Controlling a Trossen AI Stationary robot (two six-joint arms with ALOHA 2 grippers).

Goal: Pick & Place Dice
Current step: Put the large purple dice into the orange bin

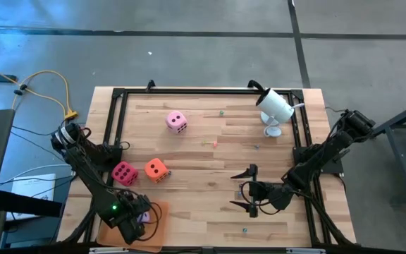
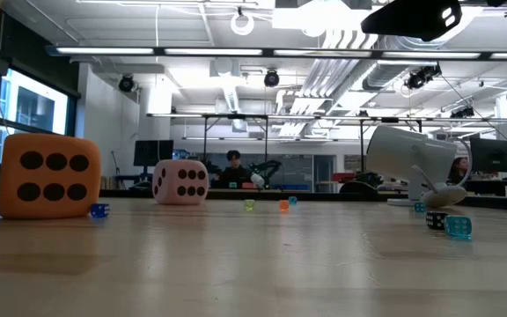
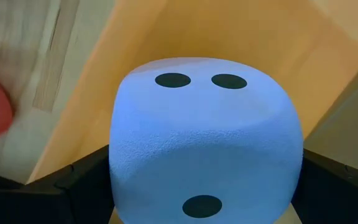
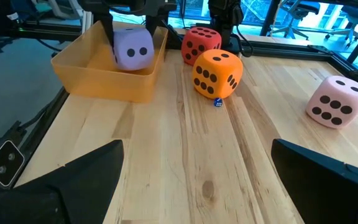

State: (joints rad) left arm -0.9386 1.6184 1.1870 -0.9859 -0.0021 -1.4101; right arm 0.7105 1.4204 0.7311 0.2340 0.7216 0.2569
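While the left gripper hangs over the orange tray, we see the purple die clamped between its fingers. Right gripper waits mid-table, jaws wide and empty. Magenta die is near orange die; pink die sits well apart. The right wrist view shows the tray's walls; the low view misses tray and purple die.
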